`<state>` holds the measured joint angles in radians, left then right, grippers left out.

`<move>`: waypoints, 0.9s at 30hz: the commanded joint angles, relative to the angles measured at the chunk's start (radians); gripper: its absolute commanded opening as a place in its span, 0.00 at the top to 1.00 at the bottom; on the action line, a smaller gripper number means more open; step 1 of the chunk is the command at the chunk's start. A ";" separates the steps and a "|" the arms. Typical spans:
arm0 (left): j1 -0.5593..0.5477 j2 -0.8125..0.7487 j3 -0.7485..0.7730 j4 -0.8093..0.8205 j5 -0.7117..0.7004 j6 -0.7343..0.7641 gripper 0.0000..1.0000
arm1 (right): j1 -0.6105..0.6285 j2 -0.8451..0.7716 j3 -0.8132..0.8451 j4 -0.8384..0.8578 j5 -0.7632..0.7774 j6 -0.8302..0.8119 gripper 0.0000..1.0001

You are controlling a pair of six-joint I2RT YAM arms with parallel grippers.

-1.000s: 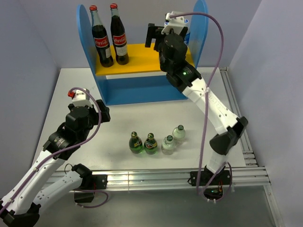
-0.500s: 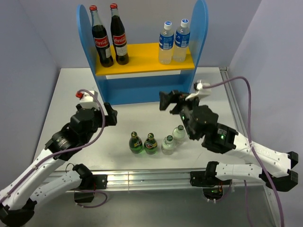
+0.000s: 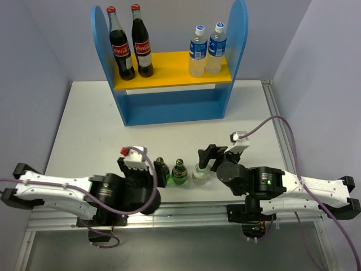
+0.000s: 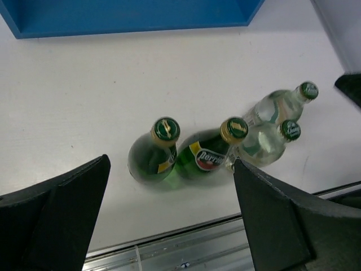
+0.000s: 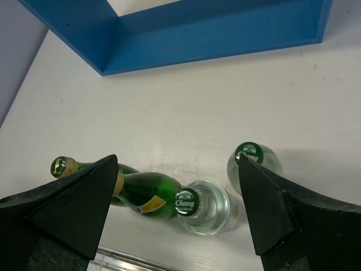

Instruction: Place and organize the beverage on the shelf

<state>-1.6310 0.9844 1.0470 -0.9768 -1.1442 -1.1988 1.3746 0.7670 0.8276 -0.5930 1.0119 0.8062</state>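
Top external: right hand (image 3: 207,153), parted like left hand (image 4: 170,164), hides one clear bottle (image 5: 252,164).

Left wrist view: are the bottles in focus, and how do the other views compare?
Left wrist: the green bottles are sharp, one label readable; the dark fingers show no detail. Right wrist: cap print on the clear bottle is crisp. Top external: even light, faint shadows.
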 commanded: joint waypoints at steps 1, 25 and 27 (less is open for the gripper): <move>-0.119 0.177 0.071 -0.396 -0.156 -0.540 0.01 | 0.018 -0.055 -0.013 -0.106 0.077 0.125 0.07; 0.118 0.162 -0.326 0.577 -0.080 0.128 0.01 | 0.023 -0.241 -0.122 -0.208 0.086 0.165 0.07; 0.147 0.154 -0.349 0.621 -0.069 0.189 0.01 | 0.023 -0.239 -0.128 -0.209 0.085 0.171 0.07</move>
<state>-1.5150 1.1656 0.7193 -0.5606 -1.2312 -1.2003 1.3903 0.5358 0.7120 -0.7876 1.0565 0.9398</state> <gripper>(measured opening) 0.994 0.936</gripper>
